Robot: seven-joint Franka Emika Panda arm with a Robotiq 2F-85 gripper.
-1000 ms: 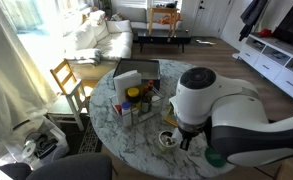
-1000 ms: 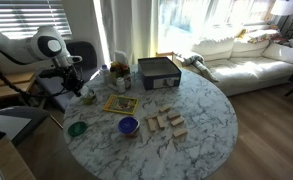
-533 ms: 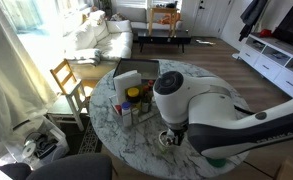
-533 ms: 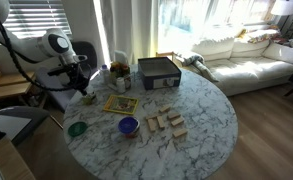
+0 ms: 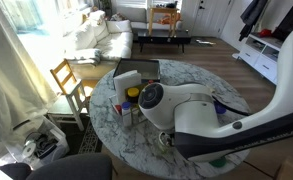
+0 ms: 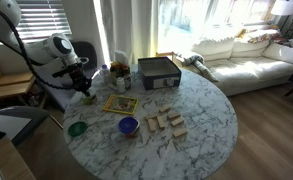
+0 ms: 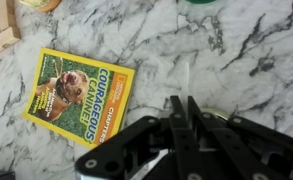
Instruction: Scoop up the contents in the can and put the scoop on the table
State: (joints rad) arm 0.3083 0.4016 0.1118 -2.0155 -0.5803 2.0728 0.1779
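Marble table (image 6: 208, 115) holds the silver can (image 5: 165, 141) near its edge, under the gripper (image 7: 182, 110), which we see closed tight on a thin pale scoop (image 7: 186, 80), beside a yellow book (image 7: 81, 95).

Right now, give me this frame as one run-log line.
gripper: over white-grey marble round table, near yellow dog-cover book | jaws: near together, grip unclear | small silver metal can: on table, under gripper

Daylight floods in from the windows (image 6: 201, 18) behind the table (image 6: 206, 110), panes blown out. Wrist view slightly soft, evenly lit.
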